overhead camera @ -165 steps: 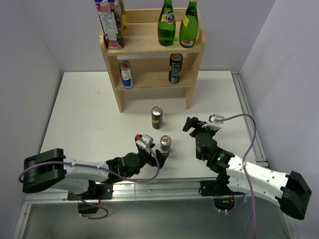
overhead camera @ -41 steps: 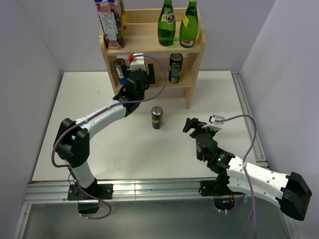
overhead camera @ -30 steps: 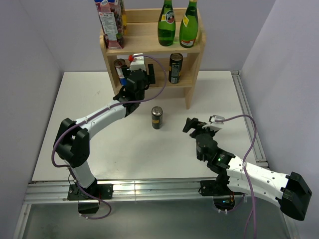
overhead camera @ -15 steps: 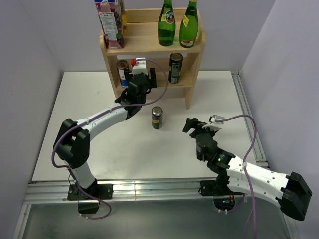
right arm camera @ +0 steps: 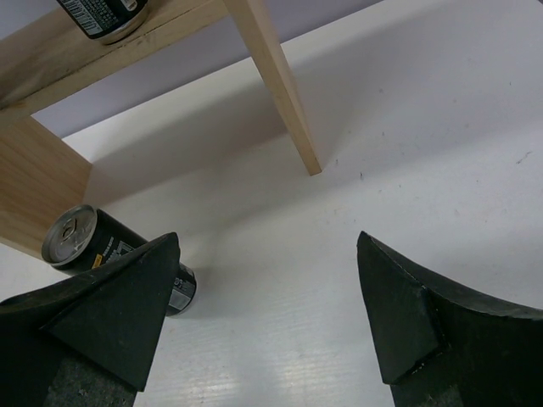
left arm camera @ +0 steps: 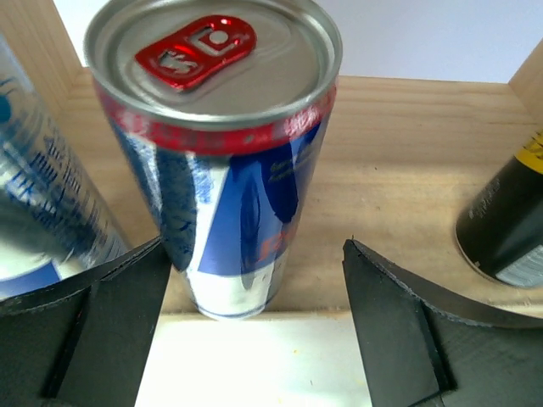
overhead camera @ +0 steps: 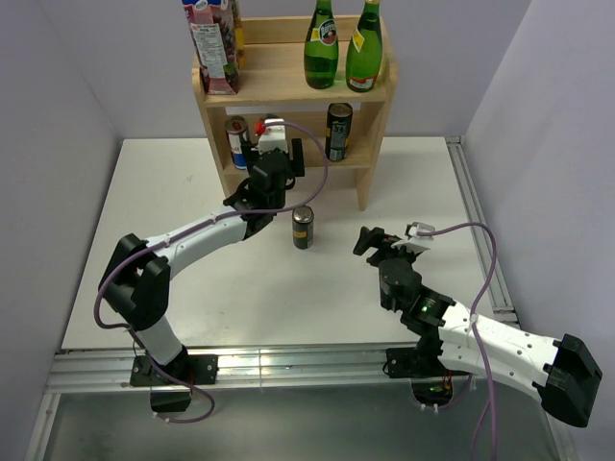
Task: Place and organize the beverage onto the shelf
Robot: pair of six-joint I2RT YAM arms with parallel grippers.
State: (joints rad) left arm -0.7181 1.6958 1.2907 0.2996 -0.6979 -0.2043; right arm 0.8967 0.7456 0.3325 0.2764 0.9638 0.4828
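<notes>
While I read the scene from the far left, the shelf (overhead camera: 274, 77) looks nearly stocked: a juice carton (overhead camera: 213, 43) stands at the left end of the upper tier, and below it a silver-and-blue can (overhead camera: 236, 142) sits at the left of the lower tier. Just to its right, the red-topped can (left arm camera: 229, 170) stands upright at the front edge of that lower board, with my left gripper (left arm camera: 256, 246) straddling it. The fingers are released; I see a clear gap on the can's right side, though I cannot tell whether the left finger brushes it. I judge that can as delivered but sitting rather far forward. Moving right, one dark can (overhead camera: 303, 228) is upright on the table (overhead camera: 173, 240), in front of the shelf and not yet shelved; that is what I count as left to do. Beyond it, a black can (overhead camera: 337, 132) occupies the right of the lower tier, and two green bottles (overhead camera: 321, 46) fill the right of the upper tier. Farthest right, my right gripper (right arm camera: 267, 242) hangs low over the table with its fingers spread and nothing between them, facing the dark can. The space between the red-topped can and the black can looks like the free slot, and the neighbours leave ample clearance.
</notes>
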